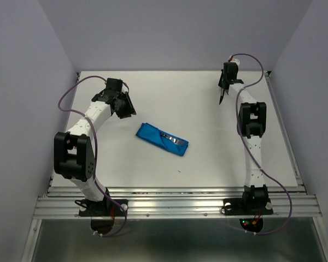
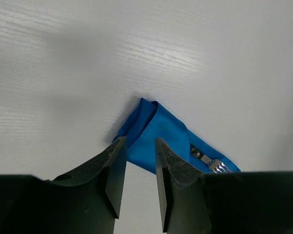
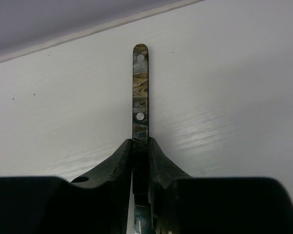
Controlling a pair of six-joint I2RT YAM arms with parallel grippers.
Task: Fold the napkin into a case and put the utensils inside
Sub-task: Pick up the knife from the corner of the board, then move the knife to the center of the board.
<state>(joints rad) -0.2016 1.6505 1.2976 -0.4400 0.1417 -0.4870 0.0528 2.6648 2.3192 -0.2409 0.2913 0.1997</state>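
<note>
**Fork lying in the blue case, knife clamped in the right claw**

On the left of the overhead view, the left arm is reaching over the white surface [image 1: 208,164], and its left claw [image 1: 124,105] is hanging up and to the left of the blue cloth, apart from it. In the left wrist view that left claw [image 2: 138,146] is standing with its two dark fingers [image 2: 115,168] parted by a narrow gap, with nothing between them. The near corner of the cloth is showing beyond the tips.

Near the middle of the surface, the case [image 1: 159,138] is lying flat as a narrow folded strip, slanting from upper left to lower right. The fork [image 1: 174,140] is sitting in it toward its right end, its silver metal showing against the blue. From the left wrist, the case [image 2: 161,131] is showing soft folds at its near end, and the tines of the fork [image 2: 219,166] are peeking out at the far end.

On the right, the right arm is stretching toward the far right corner of the surface, well apart from the case. There the right claw [image 1: 225,87] is gripping the knife [image 1: 221,98], which is pointing down toward the surface. In the right wrist view the right claw [image 3: 140,144] is closing tightly on the knife [image 3: 140,87]. Its marbled brown-and-grey handle with two rivet holes is sticking out past the fingertips, and a shiny part is running back between the fingers.
</note>
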